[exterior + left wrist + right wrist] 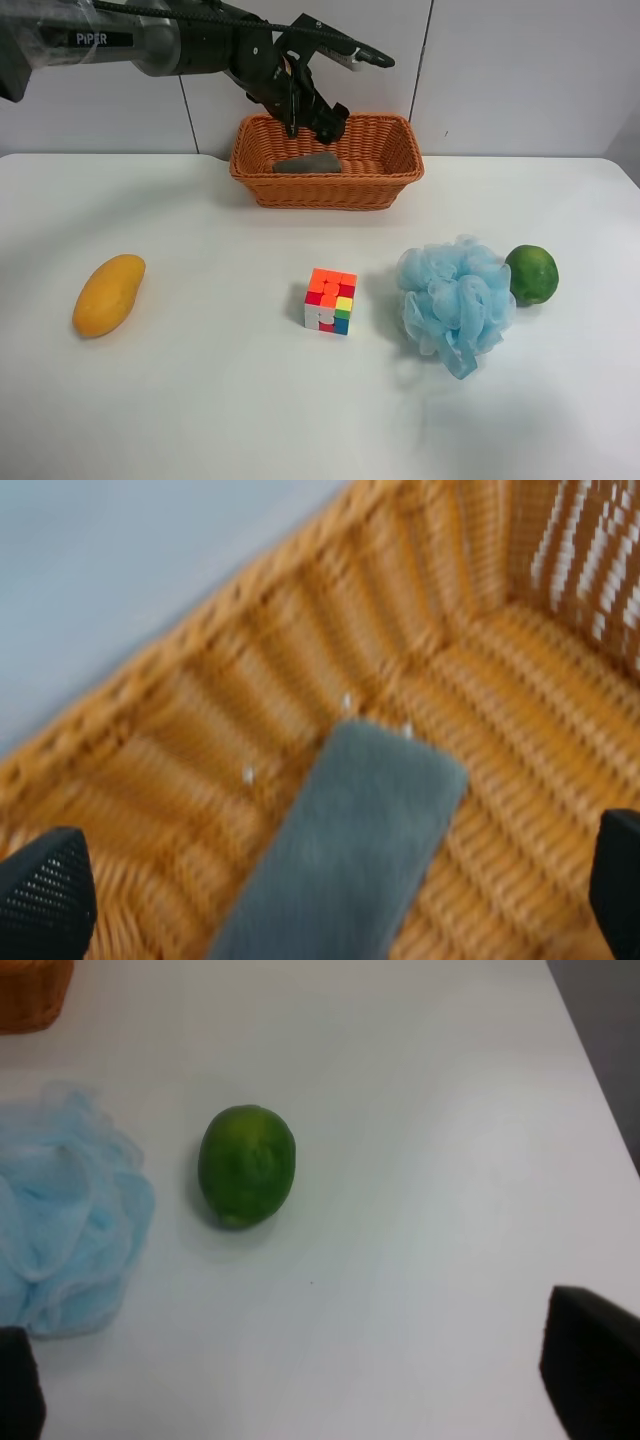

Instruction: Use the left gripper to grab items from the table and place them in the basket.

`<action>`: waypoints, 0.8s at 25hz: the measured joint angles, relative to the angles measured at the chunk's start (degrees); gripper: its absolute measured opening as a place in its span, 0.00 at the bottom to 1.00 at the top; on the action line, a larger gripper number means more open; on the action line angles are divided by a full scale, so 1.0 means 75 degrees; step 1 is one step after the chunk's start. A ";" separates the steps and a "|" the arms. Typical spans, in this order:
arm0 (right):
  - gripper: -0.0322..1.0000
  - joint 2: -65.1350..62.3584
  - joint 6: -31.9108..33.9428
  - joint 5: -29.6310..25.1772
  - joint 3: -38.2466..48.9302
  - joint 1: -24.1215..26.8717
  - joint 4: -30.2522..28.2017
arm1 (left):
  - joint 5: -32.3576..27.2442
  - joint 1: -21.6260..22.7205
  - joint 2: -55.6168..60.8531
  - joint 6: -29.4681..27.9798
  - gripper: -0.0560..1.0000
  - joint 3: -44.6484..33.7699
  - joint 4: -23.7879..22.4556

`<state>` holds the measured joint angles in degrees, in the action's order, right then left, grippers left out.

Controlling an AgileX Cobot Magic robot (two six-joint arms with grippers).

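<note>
My left gripper (312, 112) hangs open and empty over the left part of the wicker basket (330, 190). The grey pad (307, 163) lies inside the basket. In the left wrist view the pad (350, 830) lies on the woven floor (520, 710) between the spread fingertips (45, 900). On the white table (220, 400) lie the mango (108, 294), the puzzle cube (331, 300), the blue mesh puff (455, 300) and the green fruit (531, 274). My right gripper (305, 1375) is open over the table, near the green fruit (247, 1165) and the puff (60, 1220).
A white panelled wall (520, 70) stands right behind the basket. The table's edge (600, 1090) runs well away from the green fruit. A corner of the basket (35, 990) shows in the right wrist view.
</note>
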<state>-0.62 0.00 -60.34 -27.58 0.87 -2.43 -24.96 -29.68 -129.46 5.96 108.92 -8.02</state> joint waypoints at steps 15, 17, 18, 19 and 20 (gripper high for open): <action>0.99 0.0000 0.0000 0.0000 0.0000 0.0000 0.0000 | -0.5848 0.0493 0.4418 -0.0239 0.99 -0.0502 -0.1794; 0.99 0.0000 0.0000 0.0000 0.0000 0.0000 0.0000 | -0.5858 0.0590 0.5392 -0.0370 0.99 -0.0942 -0.1905; 0.99 0.0000 0.0000 0.0000 0.0000 0.0000 0.0000 | -0.5866 0.0650 0.5824 -0.0458 0.99 -0.1249 -0.1967; 0.99 0.0000 0.0000 0.0000 0.0000 0.0000 0.0000 | -0.5866 0.0718 0.6343 -0.0552 0.99 -0.1534 -0.2063; 0.99 0.0000 0.0000 0.0000 0.0000 0.0000 0.0000 | -0.5866 0.0812 0.6868 -0.0628 0.99 -0.1912 -0.2183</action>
<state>-0.62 0.00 -60.34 -27.58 0.87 -2.43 -68.95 -23.59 -77.95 1.25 94.58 -24.39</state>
